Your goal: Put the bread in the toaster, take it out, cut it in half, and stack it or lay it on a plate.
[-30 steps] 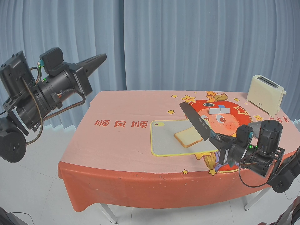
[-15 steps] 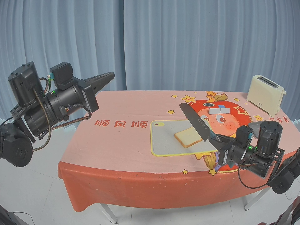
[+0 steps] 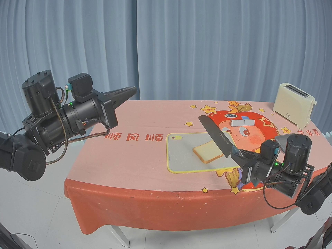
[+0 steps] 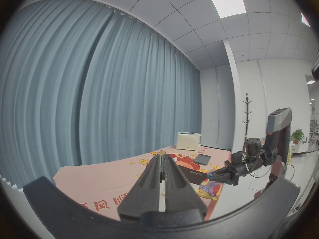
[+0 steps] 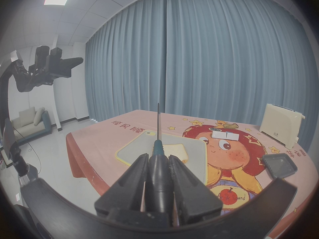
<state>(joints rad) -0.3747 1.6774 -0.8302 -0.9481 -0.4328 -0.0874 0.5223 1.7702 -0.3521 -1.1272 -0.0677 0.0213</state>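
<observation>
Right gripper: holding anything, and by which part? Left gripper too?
Right gripper is shut on the knife, held by its handle, with the blade sticking out free. Left gripper is shut with nothing in it.

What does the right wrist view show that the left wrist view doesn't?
Right wrist view: the bread lying flat on the cutting board, plus a sofa off in the room. Left wrist view: a coat stand and a plant. Shared: the toaster, the dark plate and the knife.
</observation>
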